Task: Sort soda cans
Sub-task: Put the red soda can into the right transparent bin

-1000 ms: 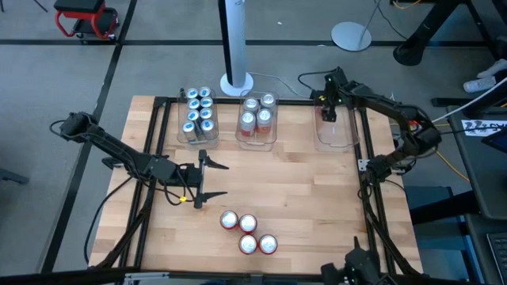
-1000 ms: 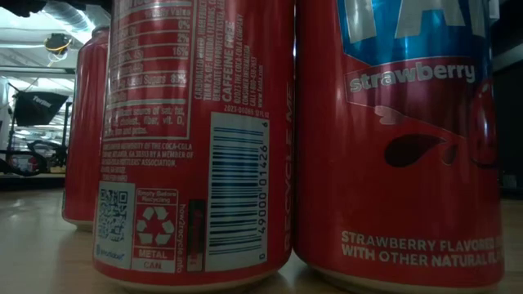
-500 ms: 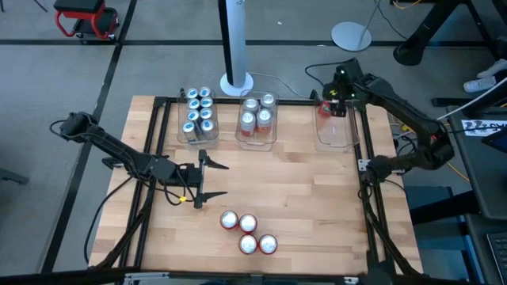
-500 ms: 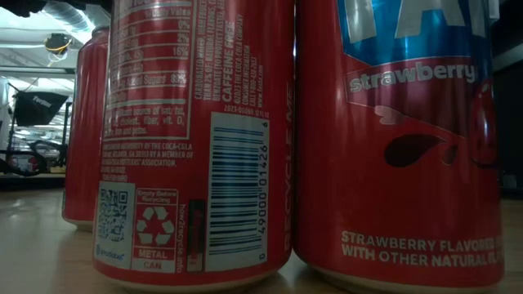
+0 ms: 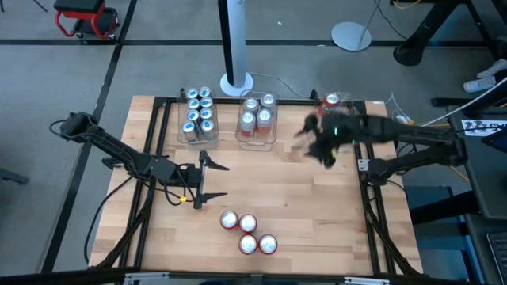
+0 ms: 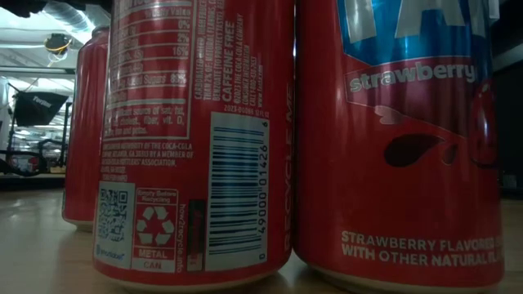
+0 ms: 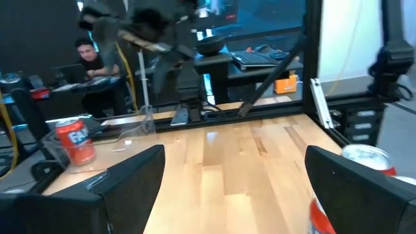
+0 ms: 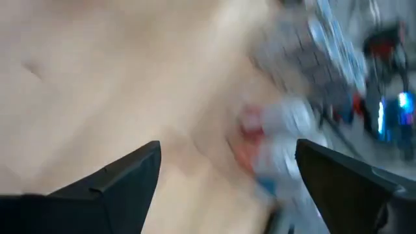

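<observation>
Red soda cans (image 5: 248, 233) cluster near left gripper (image 5: 207, 179).

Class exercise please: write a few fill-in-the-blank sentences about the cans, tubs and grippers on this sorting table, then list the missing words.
1. Loose on the table stand ___ red cans.
2. The right tub holds ___ red can.
3. The left tub holds cans with ___ sides.
4. The left gripper and right gripper both have ___ fingers.

Missing words: four; one; silver; open
</observation>
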`<state>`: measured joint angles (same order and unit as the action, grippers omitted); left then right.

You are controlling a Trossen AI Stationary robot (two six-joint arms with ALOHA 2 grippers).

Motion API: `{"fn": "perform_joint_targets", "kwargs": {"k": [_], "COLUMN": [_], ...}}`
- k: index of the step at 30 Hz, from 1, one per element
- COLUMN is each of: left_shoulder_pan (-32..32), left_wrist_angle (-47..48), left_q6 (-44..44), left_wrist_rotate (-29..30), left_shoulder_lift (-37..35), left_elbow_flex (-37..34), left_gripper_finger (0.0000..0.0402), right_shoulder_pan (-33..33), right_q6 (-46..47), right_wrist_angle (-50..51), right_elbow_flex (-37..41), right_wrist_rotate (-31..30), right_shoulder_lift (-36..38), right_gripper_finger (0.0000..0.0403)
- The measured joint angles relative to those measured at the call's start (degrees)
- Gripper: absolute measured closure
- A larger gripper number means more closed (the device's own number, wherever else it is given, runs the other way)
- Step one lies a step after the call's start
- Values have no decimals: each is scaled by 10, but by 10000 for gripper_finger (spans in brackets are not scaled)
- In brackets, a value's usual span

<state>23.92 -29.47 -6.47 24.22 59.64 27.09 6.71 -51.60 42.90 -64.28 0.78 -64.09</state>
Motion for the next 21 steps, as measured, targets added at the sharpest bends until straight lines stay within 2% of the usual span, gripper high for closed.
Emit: {"fn": "perform_joint_targets", "kwargs": {"k": [5, 10, 15, 21], "left_shoulder_pan": [0, 9, 31, 55], "left_wrist_angle": [0, 55, 121, 185], "left_q6": [0, 18, 27, 49], "left_wrist_rotate": [-13, -17, -18, -18], "left_shoulder_lift": [1, 14, 69, 117], "left_elbow_flex": [0, 33, 96, 153], "left_gripper_finger": [43, 43, 43, 43], "right_shoulder_pan": [-178, -297, -362, -376], "right_q6": [40, 69, 117, 215], "right_wrist_angle": [-74, -144, -215, -315], "right_elbow_flex": [14, 14, 14, 14], "right_wrist_rotate": [-44, -67, -73, -58], "right_shoulder_lift": [-29, -78, -145, -220], "right_gripper_finger": [47, 47, 47, 47]}}
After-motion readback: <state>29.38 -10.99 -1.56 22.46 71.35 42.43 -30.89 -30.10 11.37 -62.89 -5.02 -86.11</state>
